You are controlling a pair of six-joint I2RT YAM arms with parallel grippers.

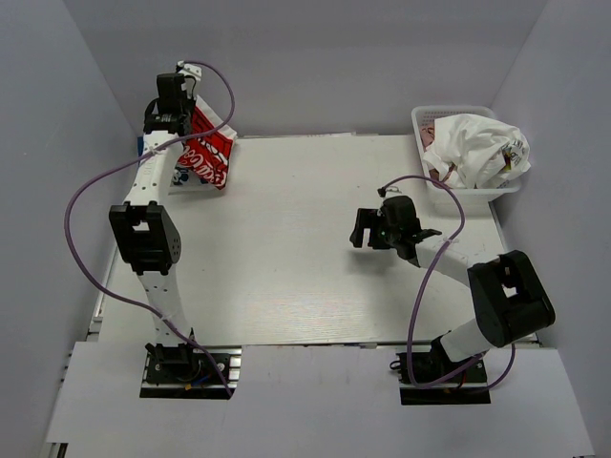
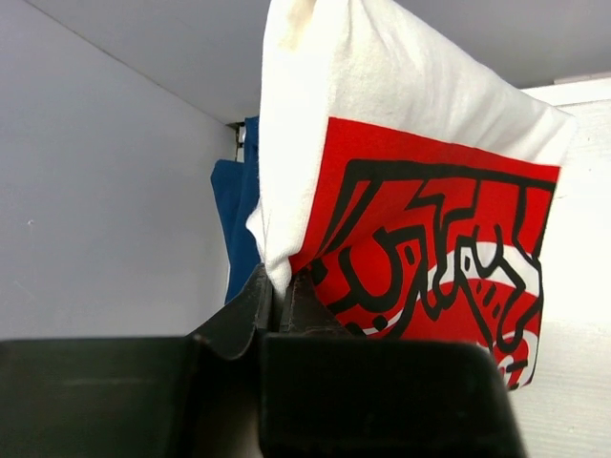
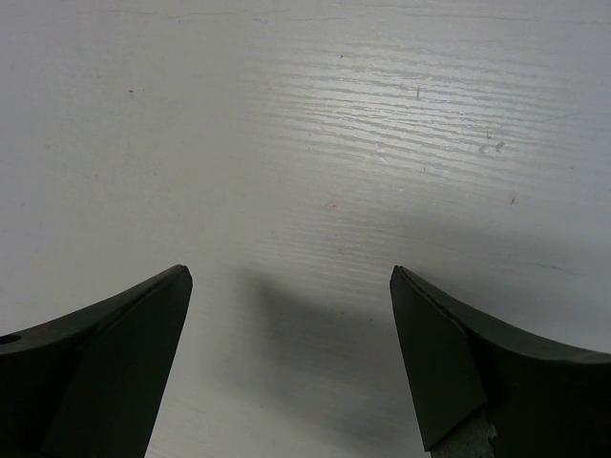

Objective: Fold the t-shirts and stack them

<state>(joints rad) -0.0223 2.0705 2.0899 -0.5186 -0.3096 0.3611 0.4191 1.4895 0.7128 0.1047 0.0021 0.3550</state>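
Note:
My left gripper [image 1: 190, 118] is at the far left corner, shut on the white edge of the white t-shirt with red print [image 1: 207, 153]. The shirt hangs folded from it, lifted off the table. In the left wrist view the gripper [image 2: 281, 282] pinches the shirt's white corner [image 2: 315, 105], and the red print faces the camera. A blue t-shirt [image 2: 239, 210] lies behind it against the left wall. My right gripper [image 1: 361, 230] is open and empty over the bare table, right of the middle; the right wrist view shows its jaws [image 3: 291, 279] wide apart.
A white lattice basket [image 1: 421, 118] stands at the back right corner and holds crumpled white t-shirts [image 1: 477, 148]. The white table [image 1: 286, 267] is enclosed by grey walls on the left, back and right. Purple cables loop off both arms.

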